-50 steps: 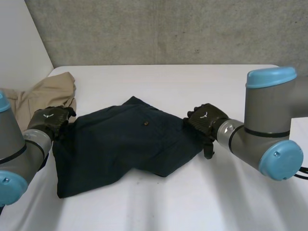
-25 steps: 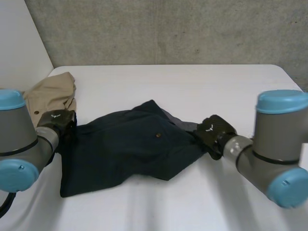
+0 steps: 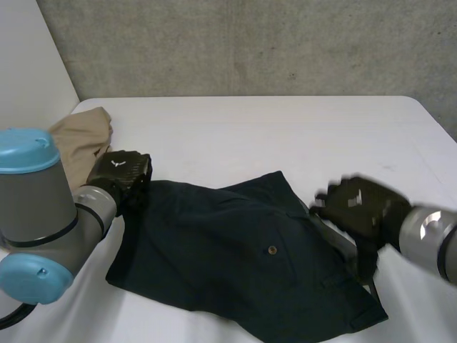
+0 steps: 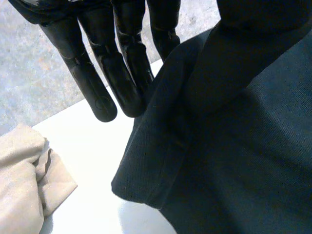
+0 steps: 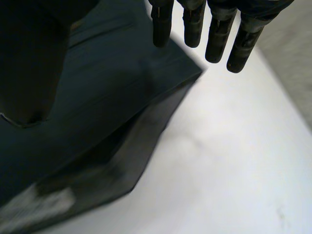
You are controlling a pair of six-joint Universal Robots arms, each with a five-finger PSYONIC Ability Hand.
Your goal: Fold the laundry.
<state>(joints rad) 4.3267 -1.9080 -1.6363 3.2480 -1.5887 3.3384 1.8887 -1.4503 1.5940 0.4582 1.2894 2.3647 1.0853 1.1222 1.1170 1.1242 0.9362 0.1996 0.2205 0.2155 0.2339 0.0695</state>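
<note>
The white table [image 3: 285, 136] carries a dark blue garment [image 3: 228, 250], spread flat near the front. A beige cloth [image 3: 78, 136] lies at the far left corner. The left hand [image 3: 123, 171] pinches the garment's far left corner between thumb and straight fingers. The right hand [image 3: 360, 207] is wide, fingers straight, above the garment's right edge.

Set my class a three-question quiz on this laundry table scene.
1. True or false: the beige garment lies on top of the dark garment.
2. Which hand is at the dark garment's corner nearest the beige garment? A: left hand. B: right hand.
3. Fill in: the small button shows on the ___ garment.
Key: 1 false; 2 A; 3 dark.
</note>
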